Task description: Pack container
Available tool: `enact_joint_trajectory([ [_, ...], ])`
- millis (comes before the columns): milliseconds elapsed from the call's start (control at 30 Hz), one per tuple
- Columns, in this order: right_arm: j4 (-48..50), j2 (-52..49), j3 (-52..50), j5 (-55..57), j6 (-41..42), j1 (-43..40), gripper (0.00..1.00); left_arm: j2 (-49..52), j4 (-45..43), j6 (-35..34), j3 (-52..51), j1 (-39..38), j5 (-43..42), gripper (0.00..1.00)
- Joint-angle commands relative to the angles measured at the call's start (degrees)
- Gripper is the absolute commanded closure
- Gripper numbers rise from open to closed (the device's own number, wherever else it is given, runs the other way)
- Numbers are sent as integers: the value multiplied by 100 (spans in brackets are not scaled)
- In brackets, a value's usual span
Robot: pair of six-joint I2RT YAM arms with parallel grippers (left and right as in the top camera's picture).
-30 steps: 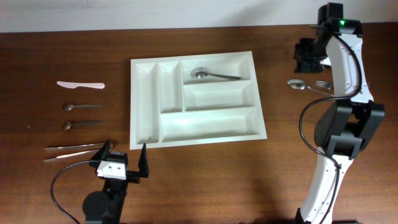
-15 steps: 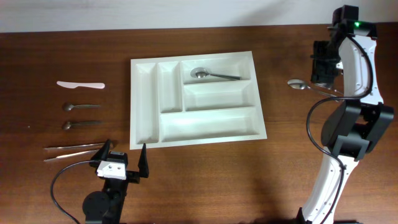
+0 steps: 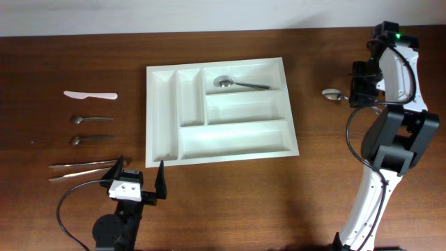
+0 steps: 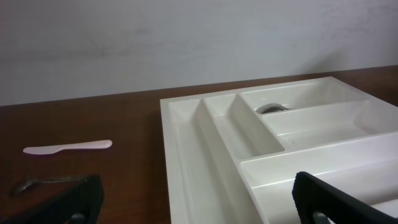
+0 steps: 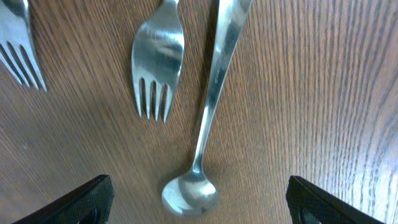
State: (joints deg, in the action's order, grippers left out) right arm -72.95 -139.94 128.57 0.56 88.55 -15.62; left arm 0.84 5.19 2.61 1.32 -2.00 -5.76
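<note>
The container (image 3: 162, 118) is a white compartment tray in the middle of the table. One steel spoon (image 3: 240, 84) lies in its far right compartment. To the right of the tray, my right gripper (image 3: 362, 84) hangs open over loose cutlery. In the right wrist view a spoon (image 5: 205, 124) lies between the spread fingers, its bowl toward the gripper (image 5: 200, 208), with a fork (image 5: 157, 59) beside it. My left gripper (image 3: 143, 178) stands open at the tray's front left corner, empty. The left wrist view shows the tray (image 4: 249, 130) ahead of that gripper (image 4: 196, 208).
A second fork (image 5: 22, 43) lies left of the first. On the table's left side are a white plastic knife (image 3: 90, 95), two small spoons (image 3: 90, 120) (image 3: 90, 139) and a pair of long thin metal pieces (image 3: 83, 169). The spoon's bowl (image 3: 331, 93) shows beside the right arm.
My right gripper has moved right and toward the front over the loose cutlery, and its jaws have opened wider. The forks are now hidden under it in the overhead view. The left arm is still.
</note>
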Motion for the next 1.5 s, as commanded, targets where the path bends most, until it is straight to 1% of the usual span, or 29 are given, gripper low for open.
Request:
enact_joint_trajectory([
  [0, 28, -31, -17, 472, 24, -26, 9, -48, 20, 48, -22, 31, 20, 1],
  [433, 22, -219, -173, 463, 11, -59, 7, -50, 20, 48, -22, 31, 20, 1],
  [800, 28, -319, -177, 448, -2, -59, 7, -50, 20, 48, -22, 31, 20, 1],
  [1000, 17, -413, -212, 444, -262, -52, 7, -50, 20, 48, -22, 31, 20, 1],
  [1467, -101, -415, -269, 247, -258, -52, 7, -48, 20, 48, -22, 31, 20, 1],
])
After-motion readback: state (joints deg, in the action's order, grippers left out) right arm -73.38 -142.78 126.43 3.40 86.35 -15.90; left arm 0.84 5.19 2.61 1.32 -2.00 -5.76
